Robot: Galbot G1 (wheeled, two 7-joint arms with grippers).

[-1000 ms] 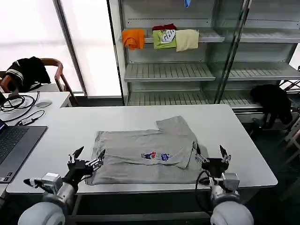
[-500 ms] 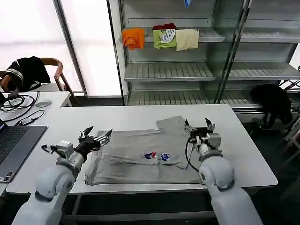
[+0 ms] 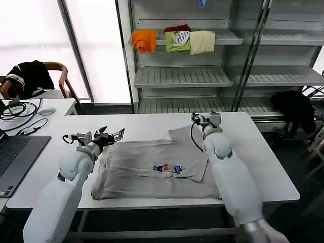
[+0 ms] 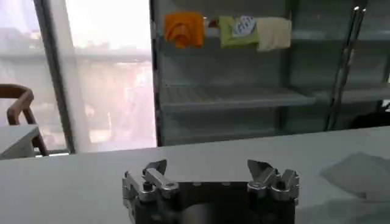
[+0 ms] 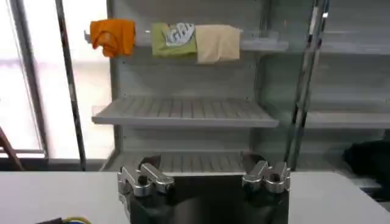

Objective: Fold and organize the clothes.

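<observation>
A light grey short-sleeved shirt (image 3: 147, 172) lies partly folded on the white table (image 3: 258, 157), its small multicoloured print (image 3: 169, 168) facing up and one sleeve (image 3: 185, 134) sticking out toward the far side. My left gripper (image 3: 112, 134) hovers open over the shirt's far left corner, nothing between its fingers. My right gripper (image 3: 204, 117) stands open just beyond the sleeve, near the table's far edge. In the left wrist view the open left gripper (image 4: 207, 170) faces across the bare table, with grey cloth (image 4: 359, 173) off to one side. The right gripper (image 5: 201, 165) is open and empty.
A metal shelf rack (image 3: 182, 76) stands behind the table with folded orange (image 3: 144, 41), green (image 3: 178, 40) and cream (image 3: 202, 42) clothes. A laptop (image 3: 15, 154), cables and a mouse lie at the left. Black garments hang on a chair (image 3: 30, 76) and lie at the right (image 3: 293, 109).
Both arms have swung from the table's front edge, over the shirt, to its far side. Both grippers stayed open and empty. The shirt has not moved.
</observation>
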